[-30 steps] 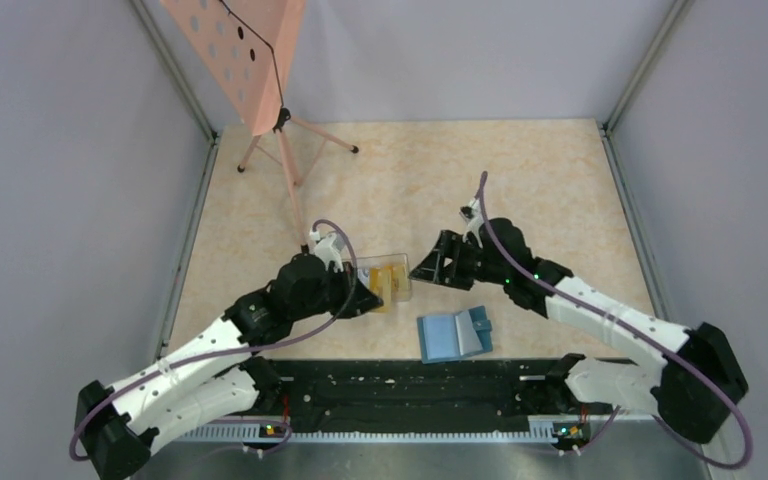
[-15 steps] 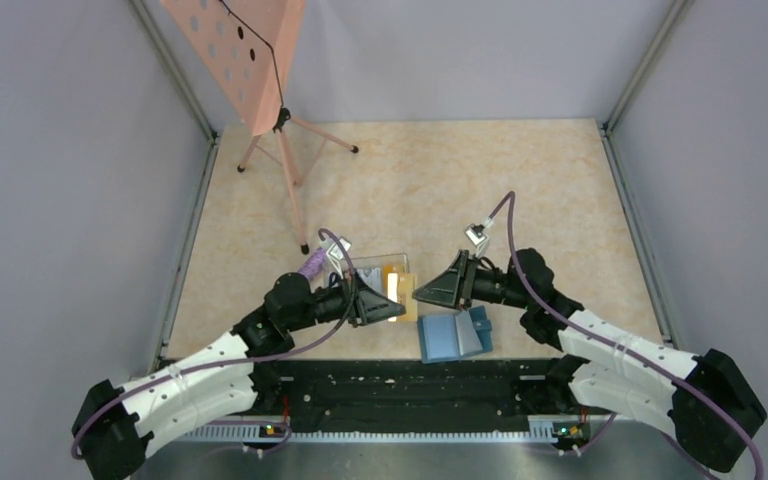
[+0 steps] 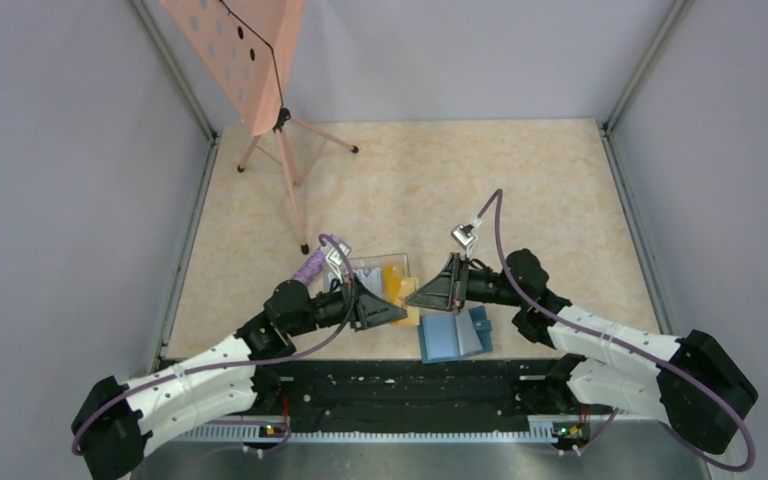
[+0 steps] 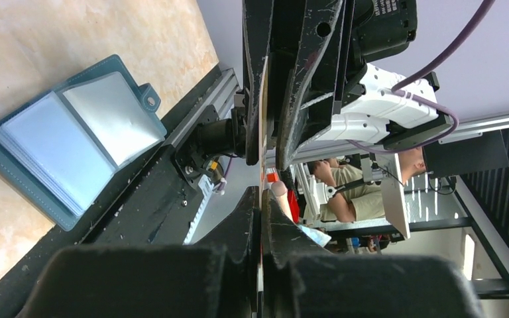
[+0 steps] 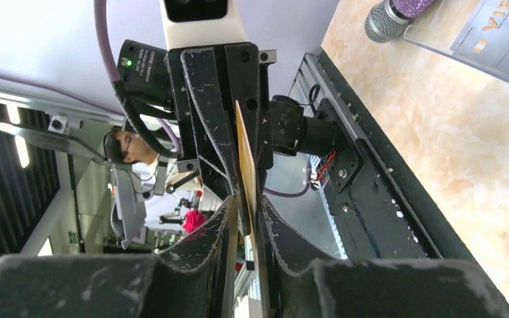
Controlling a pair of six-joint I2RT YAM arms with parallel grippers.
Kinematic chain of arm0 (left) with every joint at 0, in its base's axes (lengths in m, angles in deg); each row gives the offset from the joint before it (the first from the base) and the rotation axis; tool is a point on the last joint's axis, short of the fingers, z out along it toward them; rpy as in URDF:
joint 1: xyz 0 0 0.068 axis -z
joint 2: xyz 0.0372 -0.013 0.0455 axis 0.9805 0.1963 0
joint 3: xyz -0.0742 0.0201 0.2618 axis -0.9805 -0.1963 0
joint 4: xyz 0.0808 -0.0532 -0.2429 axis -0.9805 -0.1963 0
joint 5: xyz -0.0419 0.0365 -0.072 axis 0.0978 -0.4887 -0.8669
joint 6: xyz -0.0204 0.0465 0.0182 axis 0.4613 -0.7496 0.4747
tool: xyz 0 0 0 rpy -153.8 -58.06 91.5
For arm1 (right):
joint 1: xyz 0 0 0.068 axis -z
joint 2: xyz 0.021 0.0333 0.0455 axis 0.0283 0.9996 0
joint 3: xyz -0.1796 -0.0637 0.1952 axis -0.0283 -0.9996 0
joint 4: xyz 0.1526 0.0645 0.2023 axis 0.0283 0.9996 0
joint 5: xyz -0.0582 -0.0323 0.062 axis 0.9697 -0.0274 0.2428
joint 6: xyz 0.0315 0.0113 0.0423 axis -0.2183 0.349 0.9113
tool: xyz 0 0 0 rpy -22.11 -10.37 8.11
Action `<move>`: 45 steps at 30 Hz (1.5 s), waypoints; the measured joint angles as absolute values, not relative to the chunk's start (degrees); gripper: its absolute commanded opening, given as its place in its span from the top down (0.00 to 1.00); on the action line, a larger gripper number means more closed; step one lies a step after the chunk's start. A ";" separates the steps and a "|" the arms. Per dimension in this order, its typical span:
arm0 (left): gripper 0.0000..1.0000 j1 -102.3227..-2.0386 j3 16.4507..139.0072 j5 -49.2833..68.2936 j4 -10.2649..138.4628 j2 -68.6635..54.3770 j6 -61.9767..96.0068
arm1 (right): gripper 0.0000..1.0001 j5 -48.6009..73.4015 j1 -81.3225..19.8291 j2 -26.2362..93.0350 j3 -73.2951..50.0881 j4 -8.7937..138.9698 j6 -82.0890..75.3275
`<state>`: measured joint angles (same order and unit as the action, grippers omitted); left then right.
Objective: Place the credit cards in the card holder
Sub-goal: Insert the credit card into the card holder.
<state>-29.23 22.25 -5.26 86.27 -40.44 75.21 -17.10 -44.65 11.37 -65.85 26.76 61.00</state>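
Gripping, left: the left gripper (image 3: 390, 314) is clenched on a gold card (image 5: 244, 156), which shows edge-on in both wrist views and is held off the table (image 3: 480, 180).
Right gripper (image 3: 413, 297): tip to tip with the left one. Its jaws straddle the opposite end of the same card, and a slim gap shows beside the card, so they are not clamped.
Card holder (image 3: 452, 336): lies open on the table by the front edge, pale blue inside up, with its snap tab (image 3: 481, 320) on the right. It is just beside the meeting tips and not touching them.
Other cards: a silvery card (image 5: 497, 30) lies in a clear tray (image 3: 368, 268) just behind the left gripper.
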 measured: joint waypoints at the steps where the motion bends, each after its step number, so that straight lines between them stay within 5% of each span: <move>1: 0.99 -29.21 21.99 -5.22 86.49 -40.46 75.41 | 0.85 -17.30 -44.84 11.65 -65.85 26.54 60.98; 4: 0.89 -29.12 21.18 -5.19 87.32 -40.84 75.93 | 1.00 -17.45 -45.67 12.26 -65.85 26.34 60.94; 9: 0.71 -29.05 20.30 -5.13 87.91 -41.10 76.39 | 1.00 -17.43 -46.24 12.30 -65.81 27.04 60.24; 13: 0.66 -28.84 18.03 -3.56 87.91 -41.40 76.81 | 1.00 -13.98 -46.55 8.72 -64.65 40.70 55.32; 20: 0.65 -25.19 17.35 2.17 78.55 -36.66 76.83 | 1.00 -6.39 -41.76 -0.68 -63.14 69.38 45.24; 27: 0.69 -19.00 27.43 8.62 63.69 -18.54 73.38 | 1.00 0.18 -36.95 -2.97 -63.27 90.19 38.18; 34: 0.71 -16.01 40.50 11.66 57.53 -3.22 68.57 | 1.00 3.35 -36.95 2.67 -63.18 96.52 33.57; 45: 0.79 -15.61 46.81 14.65 48.78 4.41 63.96 | 1.00 2.59 -36.73 8.22 -61.30 95.50 29.68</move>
